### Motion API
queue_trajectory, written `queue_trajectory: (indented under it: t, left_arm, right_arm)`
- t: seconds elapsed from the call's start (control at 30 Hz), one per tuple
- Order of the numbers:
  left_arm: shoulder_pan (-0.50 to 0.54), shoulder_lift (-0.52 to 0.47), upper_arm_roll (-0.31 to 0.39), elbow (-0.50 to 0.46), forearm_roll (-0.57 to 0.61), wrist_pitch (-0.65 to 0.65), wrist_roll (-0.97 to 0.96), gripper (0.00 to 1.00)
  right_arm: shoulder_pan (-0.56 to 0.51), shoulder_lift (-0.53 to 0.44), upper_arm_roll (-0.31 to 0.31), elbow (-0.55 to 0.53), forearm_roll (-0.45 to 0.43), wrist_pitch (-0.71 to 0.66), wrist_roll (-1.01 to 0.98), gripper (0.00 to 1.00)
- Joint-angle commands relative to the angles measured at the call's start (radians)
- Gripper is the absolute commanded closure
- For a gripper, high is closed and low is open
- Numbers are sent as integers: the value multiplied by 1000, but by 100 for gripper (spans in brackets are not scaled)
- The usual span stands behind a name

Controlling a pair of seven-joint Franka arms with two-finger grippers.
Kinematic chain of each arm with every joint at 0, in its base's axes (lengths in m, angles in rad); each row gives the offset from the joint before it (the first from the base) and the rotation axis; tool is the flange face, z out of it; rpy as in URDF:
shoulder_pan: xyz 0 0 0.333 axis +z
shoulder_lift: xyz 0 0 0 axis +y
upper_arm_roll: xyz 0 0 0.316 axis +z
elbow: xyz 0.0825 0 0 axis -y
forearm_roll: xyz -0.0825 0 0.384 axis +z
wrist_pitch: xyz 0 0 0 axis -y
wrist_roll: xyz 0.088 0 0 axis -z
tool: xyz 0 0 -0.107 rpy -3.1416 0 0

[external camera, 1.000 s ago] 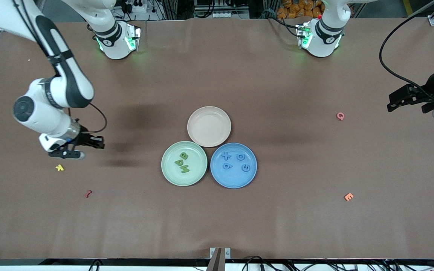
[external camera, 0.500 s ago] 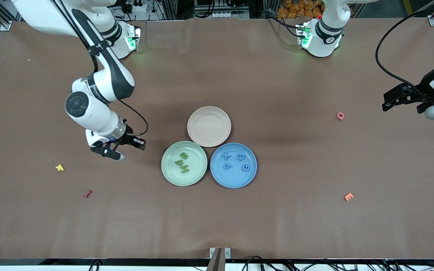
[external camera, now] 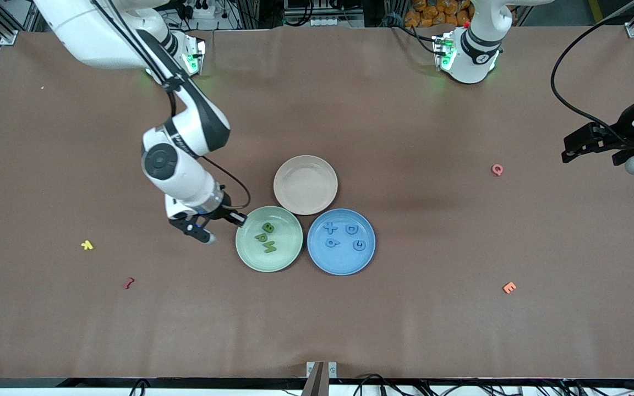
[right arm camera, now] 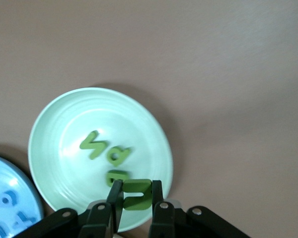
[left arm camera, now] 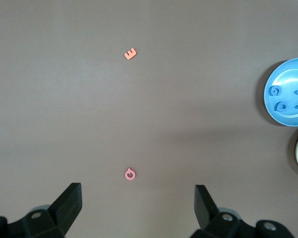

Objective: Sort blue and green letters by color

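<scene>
My right gripper (external camera: pixel 238 219) is shut on a green letter (right arm camera: pixel 137 194) and hangs over the rim of the green plate (external camera: pixel 246 257) at the right arm's end. Three green letters (external camera: pixel 268 227) lie in that plate, and the right wrist view shows them (right arm camera: pixel 119 156) just past the fingertips. Beside it, the blue plate (external camera: pixel 344 264) holds several blue letters (external camera: pixel 351 229). My left gripper (external camera: pixel 573 148) hovers open and empty above the table at the left arm's end, its fingers (left arm camera: pixel 69 201) spread wide.
An empty beige plate (external camera: pixel 305 185) touches both coloured plates, farther from the front camera. A yellow letter (external camera: pixel 87 245) and a dark red one (external camera: pixel 128 283) lie toward the right arm's end. A pink letter (external camera: pixel 497 169) and an orange E (external camera: pixel 509 287) lie toward the left arm's end.
My right arm has swung from beside the yellow letter across to the green plate's rim, carrying the green letter. The left arm has hardly shifted.
</scene>
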Motion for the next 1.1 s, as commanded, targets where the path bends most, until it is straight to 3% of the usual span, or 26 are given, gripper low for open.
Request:
queue_trajectory:
  t: [0.0, 0.07, 0.1, 0.13, 0.2, 0.23, 0.67, 1.07]
  left_arm:
    - [-6, 4, 8, 18, 9, -19, 15, 0]
    - [-6, 6, 9, 20, 9, -18, 15, 0]
    - [-6, 6, 9, 20, 9, -16, 14, 0]
    - [-6, 6, 9, 20, 9, -14, 13, 0]
    - [-6, 6, 9, 18, 10, -5, 14, 0]
    - [-6, 7, 8, 18, 10, 1, 15, 0]
    - [0, 6, 9, 17, 37, 45, 37, 0]
    - [0, 3, 8, 15, 23, 42, 30, 0]
  right_arm:
    - [42, 138, 0, 154, -146, -26, 200, 100]
    - [51, 155, 0, 171, -180, -27, 238, 100]
    - [58, 161, 1, 173, -189, -27, 251, 81]
    - [62, 164, 1, 173, -190, -29, 255, 51]
    - [62, 167, 0, 173, -186, -29, 261, 8]
    - [62, 167, 0, 173, -188, -27, 263, 0]
    - [38, 109, 1, 191, -188, -141, 243, 0]
    - [-79, -136, 6, 184, -170, -435, -145, 0]
